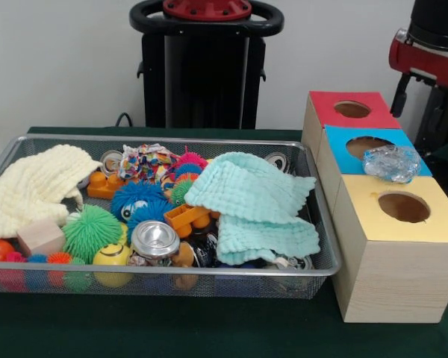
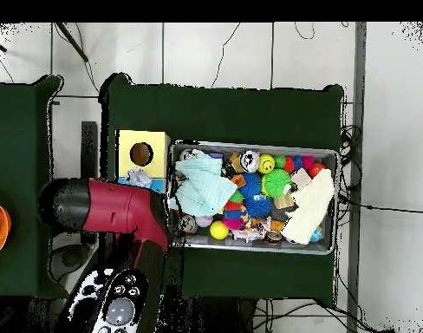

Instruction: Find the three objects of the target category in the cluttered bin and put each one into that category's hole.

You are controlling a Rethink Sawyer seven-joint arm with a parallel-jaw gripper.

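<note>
The silver wire-mesh bin (image 1: pixel 325 224) sits on the green table, full of toys; it also shows in the overhead view (image 2: pixel 250 146). One wad of clear, wrinkly plastic with blue patches (image 1: pixel 392 162) lies on the blue-topped box (image 1: pixel 343 142), beside its hole. In the overhead view the wad (image 2: pixel 139 179) peeks out next to the arm. Another, colourful wad shows in the bin. The red and black arm (image 1: pixel 425 52) stands at the right edge and lies across the boxes in the overhead view (image 2: pixel 111 208). Its gripper shows in the front view.
Three wooden boxes stand right of the bin: red top (image 1: pixel 336 119), blue top, yellow top (image 1: pixel 373 216), each with a round hole. In the bin lie a teal cloth (image 1: pixel 254 198), a cream cloth (image 1: pixel 30 190), a silver can (image 1: pixel 155 240), spiky balls (image 1: pixel 93 231) and plastic blocks.
</note>
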